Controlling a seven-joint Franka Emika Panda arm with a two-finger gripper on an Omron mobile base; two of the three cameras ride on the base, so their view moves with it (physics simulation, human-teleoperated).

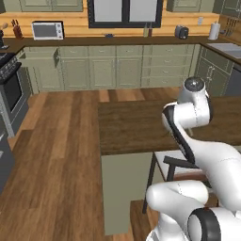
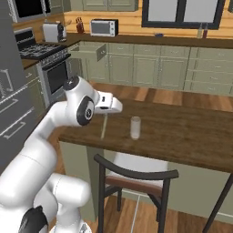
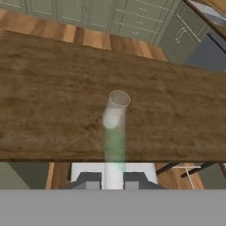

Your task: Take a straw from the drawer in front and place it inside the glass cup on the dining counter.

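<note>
In the left base view we see our white arm over the dark-brown wood-plank worktop point(image 1: 132, 127). In the right base view our claw point(image 2: 105, 114) pinches the thin pale straw point(image 2: 103, 126), hanging left of the clear glass cup point(image 2: 135, 127). In the hand view, the cup stands mid-worktop.

Your two base cameras look forward across the desk point(image 1: 127, 127) from behind; your hand camera looks down close over it.

1. One small clear cylindrical glass cup point(image 2: 135, 127) on the dark-brown wood-plank dining counter point(image 2: 182, 132).
2. One thin pale whitish straw point(image 2: 103, 126).
3. One open sage-green drawer point(image 2: 89, 51).
4. One white microwave point(image 2: 103, 27).
</note>
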